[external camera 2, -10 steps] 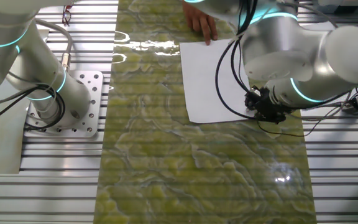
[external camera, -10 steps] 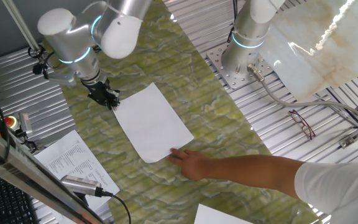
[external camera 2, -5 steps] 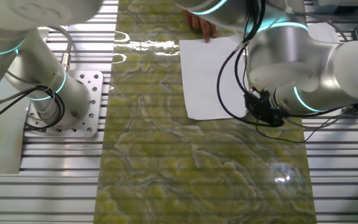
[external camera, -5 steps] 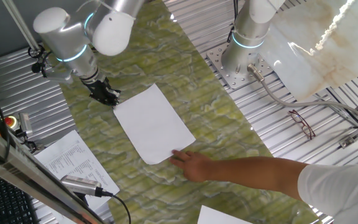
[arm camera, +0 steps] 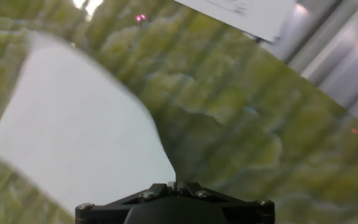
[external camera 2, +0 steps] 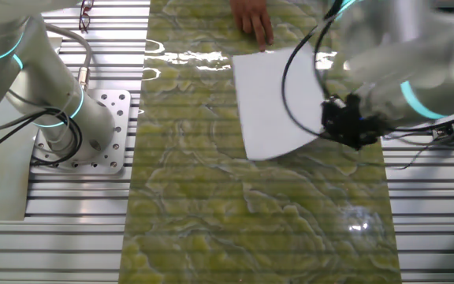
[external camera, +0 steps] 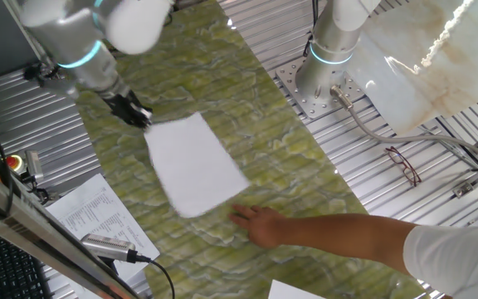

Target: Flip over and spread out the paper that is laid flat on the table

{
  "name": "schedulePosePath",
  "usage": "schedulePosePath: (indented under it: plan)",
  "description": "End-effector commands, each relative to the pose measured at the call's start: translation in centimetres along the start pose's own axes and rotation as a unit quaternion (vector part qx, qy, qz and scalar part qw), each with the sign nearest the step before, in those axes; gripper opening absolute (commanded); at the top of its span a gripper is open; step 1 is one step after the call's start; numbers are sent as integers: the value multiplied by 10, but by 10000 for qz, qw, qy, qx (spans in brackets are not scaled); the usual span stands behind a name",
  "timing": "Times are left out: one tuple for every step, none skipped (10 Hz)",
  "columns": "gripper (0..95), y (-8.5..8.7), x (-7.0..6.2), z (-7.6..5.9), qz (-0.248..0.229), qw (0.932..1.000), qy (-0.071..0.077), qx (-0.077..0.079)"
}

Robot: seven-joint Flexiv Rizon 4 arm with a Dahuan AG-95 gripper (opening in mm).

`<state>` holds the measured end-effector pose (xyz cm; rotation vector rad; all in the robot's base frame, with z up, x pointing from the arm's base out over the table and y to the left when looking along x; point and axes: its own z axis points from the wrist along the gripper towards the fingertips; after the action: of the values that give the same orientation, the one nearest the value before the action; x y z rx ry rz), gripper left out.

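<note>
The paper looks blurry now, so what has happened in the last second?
The gripper, pinching a corner of the paper, has pulled up and away, so that end has lifted off the table. The person's hand has come off the far corner. The printed sheet stayed put.

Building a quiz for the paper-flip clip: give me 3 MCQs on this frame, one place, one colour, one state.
1. Where does the end effector hold the paper?
A. at a corner
B. mid-sheet
C. nowhere

2. What colour is the table surface?
A. plain white
B. mottled green-yellow
C. black

3. What is the state of the person's hand?
A. pressing on the sheet
B. on the table beside the sheet
C. gripping the arm

Key: 1 A, the hand view shows the fingers closed on a corner. 2 B, marbled green-yellow in every view. 3 B, the hand rests just off the sheet's edge.
</note>
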<state>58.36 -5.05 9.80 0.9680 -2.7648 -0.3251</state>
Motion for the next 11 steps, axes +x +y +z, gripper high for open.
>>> schedulePosePath:
  plan:
    - [0, -16, 5, -44, -422, 9958, 781, 239]
    - [0, -11, 4, -53, -303, 9959, 808, 272]
    - [0, -4, 5, -62, -108, 9962, 805, 301]
    - [0, 4, 6, -71, 136, 9958, 843, 331]
    - [0, 8, 8, -77, 235, 9949, 892, 407]
    - [0, 18, 10, -87, 411, 9933, 930, 550]
    - [0, 25, 12, -93, 570, 9923, 894, 642]
    - [0, 29, 12, -96, 648, 9915, 863, 723]
    - [0, 34, 13, -100, 724, 9906, 834, 805]
    - [0, 37, 14, -102, 768, 9903, 825, 818]
    - [0, 40, 14, -104, 830, 9894, 822, 860]
